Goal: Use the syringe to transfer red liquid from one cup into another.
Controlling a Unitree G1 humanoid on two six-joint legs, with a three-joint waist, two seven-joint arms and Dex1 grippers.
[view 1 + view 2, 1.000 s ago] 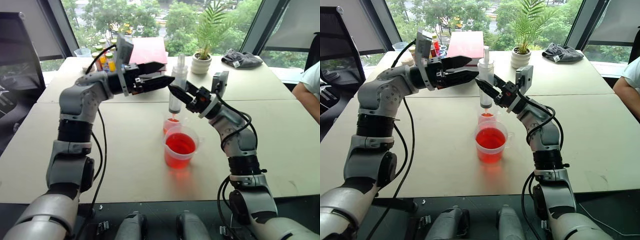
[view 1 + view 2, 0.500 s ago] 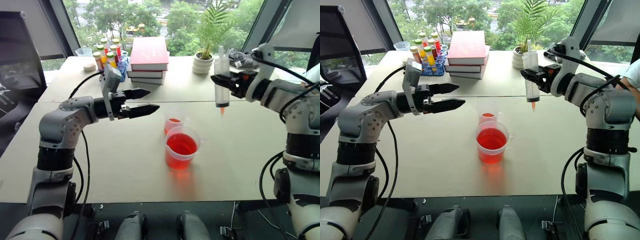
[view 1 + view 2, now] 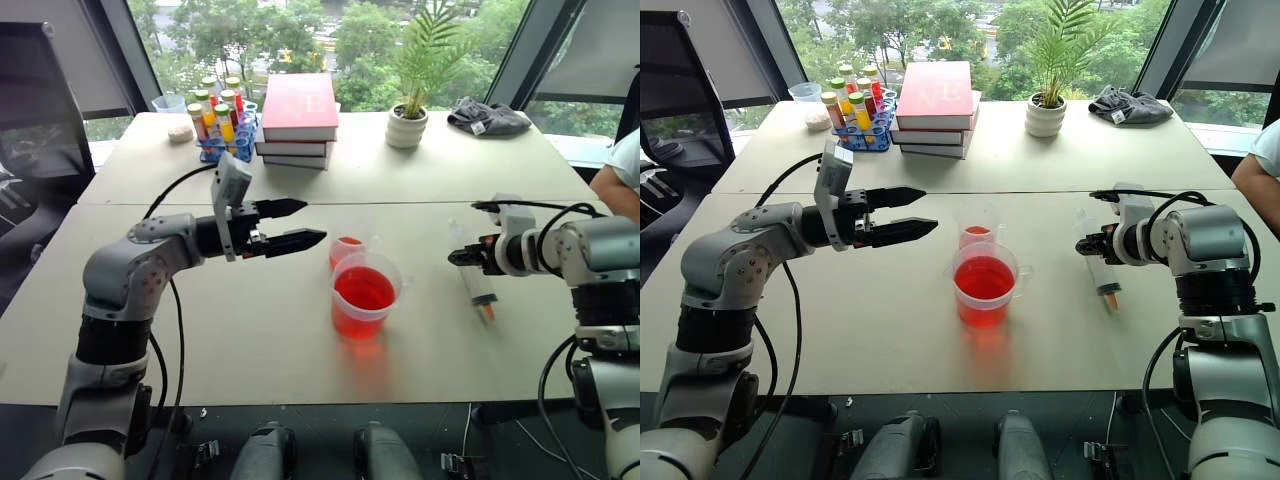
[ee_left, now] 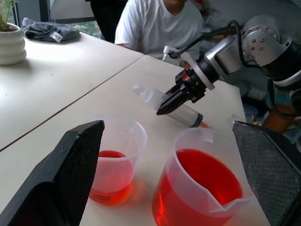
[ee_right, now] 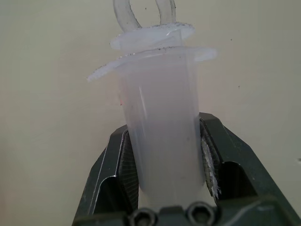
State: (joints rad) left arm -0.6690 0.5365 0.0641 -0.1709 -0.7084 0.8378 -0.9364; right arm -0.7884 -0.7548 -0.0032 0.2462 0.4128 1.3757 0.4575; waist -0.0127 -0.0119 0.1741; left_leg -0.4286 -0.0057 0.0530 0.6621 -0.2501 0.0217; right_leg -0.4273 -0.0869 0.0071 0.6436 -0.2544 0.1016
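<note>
Left eye view, nearest first: the larger cup [image 3: 364,298] stands mid-tabletop [image 3: 250,330], well filled with red liquid [image 3: 361,290], and touching it or just behind sits the smaller cup [image 3: 346,250] with a shallow red layer at its bottom. A second ago the syringe [image 3: 473,283] stood upright over that smaller cup; now the right pincer [image 3: 470,256], clamped on its barrel, has swung it out to the right and down, so it lies tilted low over the tabletop, orange tip towards the near edge, well apart from both cups. I judge the transfer done and the syringe about to be set down. The left pincer [image 3: 300,224], its fingers spread wide and empty, has sunk a little and hangs left of the cups. Farther back are stacked books [image 3: 297,117], a potted plant [image 3: 408,125] and a rack of bottles [image 3: 220,125].
</note>
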